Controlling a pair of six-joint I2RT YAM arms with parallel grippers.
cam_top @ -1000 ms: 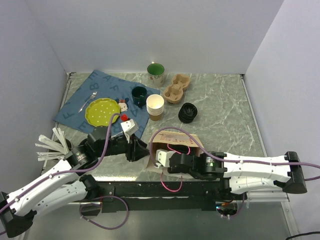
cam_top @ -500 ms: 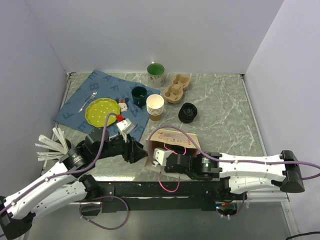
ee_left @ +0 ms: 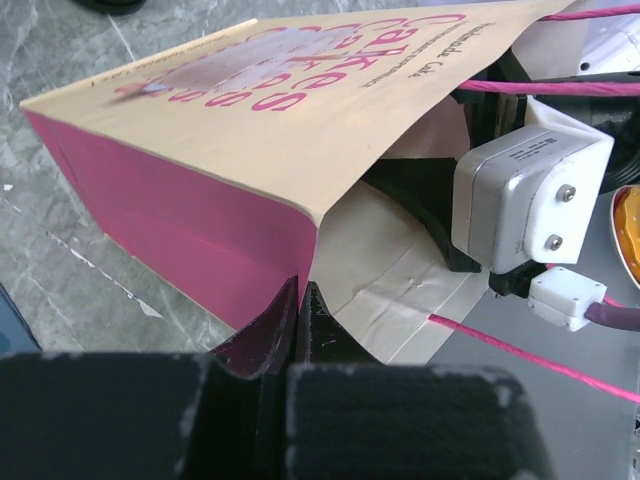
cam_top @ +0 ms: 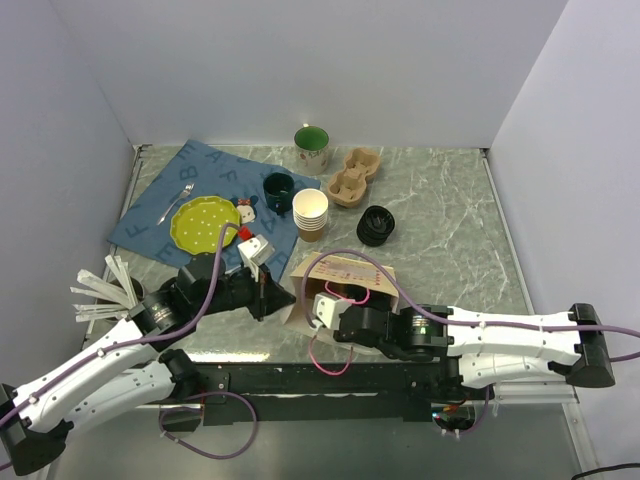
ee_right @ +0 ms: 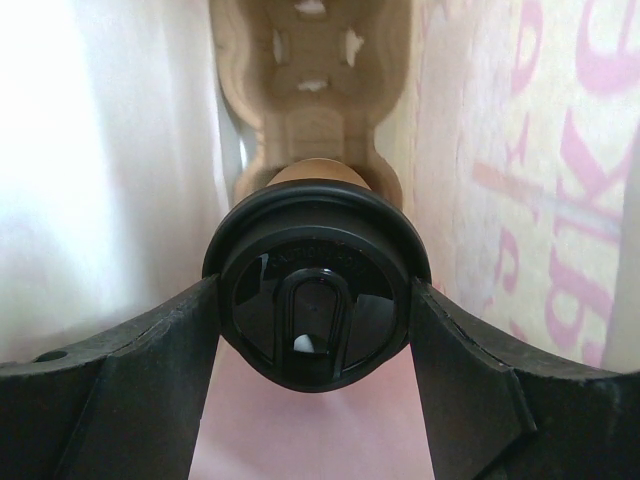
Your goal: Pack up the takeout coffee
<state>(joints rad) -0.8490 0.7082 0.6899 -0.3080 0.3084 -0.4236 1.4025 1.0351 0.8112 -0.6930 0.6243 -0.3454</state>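
Lower centre: left gripper (ee_left: pixel 300 305) nipped tight on paper bag (ee_left: pixel 250 130) lip | right gripper (ee_right: pixel 315 305) clasps takeout coffee (ee_right: pixel 316 270) inside | risk: lip slips, bag collapses on cup

Glossy plastic lid (ee_right: pixel 316 310), matt paper bag (ee_left: pixel 300 130)

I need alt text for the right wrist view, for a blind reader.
The right gripper holds the black-lidded takeout coffee inside a paper bag with pink lettering. A pulp cup carrier shows beyond it.
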